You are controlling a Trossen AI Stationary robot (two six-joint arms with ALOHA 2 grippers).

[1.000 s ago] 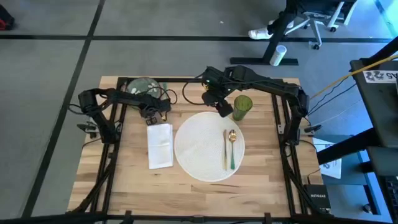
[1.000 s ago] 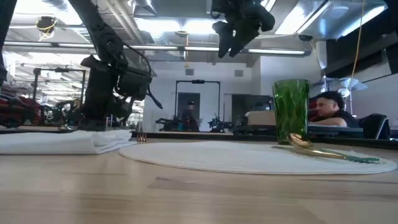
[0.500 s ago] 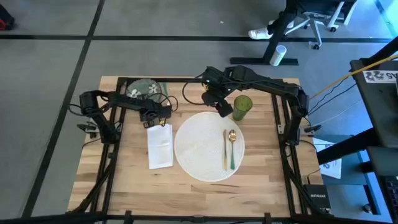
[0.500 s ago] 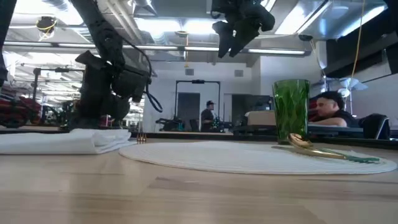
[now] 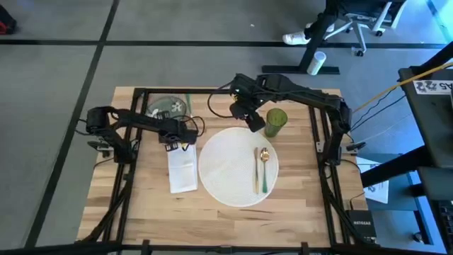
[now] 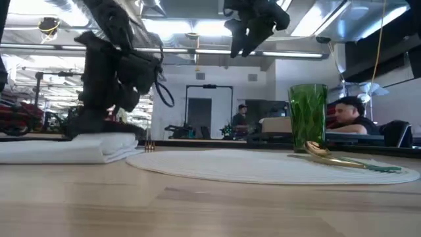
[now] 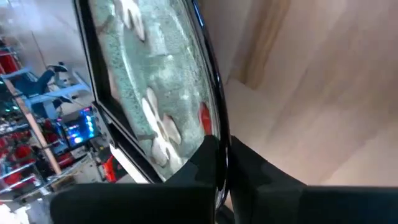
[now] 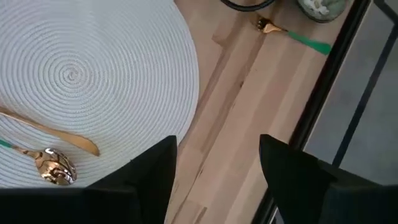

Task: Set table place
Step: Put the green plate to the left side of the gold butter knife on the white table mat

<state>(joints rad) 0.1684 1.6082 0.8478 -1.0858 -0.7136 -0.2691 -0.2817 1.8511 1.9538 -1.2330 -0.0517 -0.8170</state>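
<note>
On the table (image 5: 219, 212), the left gripper (image 5: 178, 138) pinches the dish (image 5: 164, 108); the right gripper (image 5: 249, 122) hovers open beside the tumbler (image 5: 276, 120).

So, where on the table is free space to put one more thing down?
Bare wood runs along the near edge of the table, below the napkin and the white placemat. Another free strip lies right of the placemat, below the green tumbler. The far side is crowded: both grippers, the flowered dish, cables.

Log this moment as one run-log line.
left gripper low over napkin far end | right gripper open, raised beside tumbler | spoon on placemat
</note>
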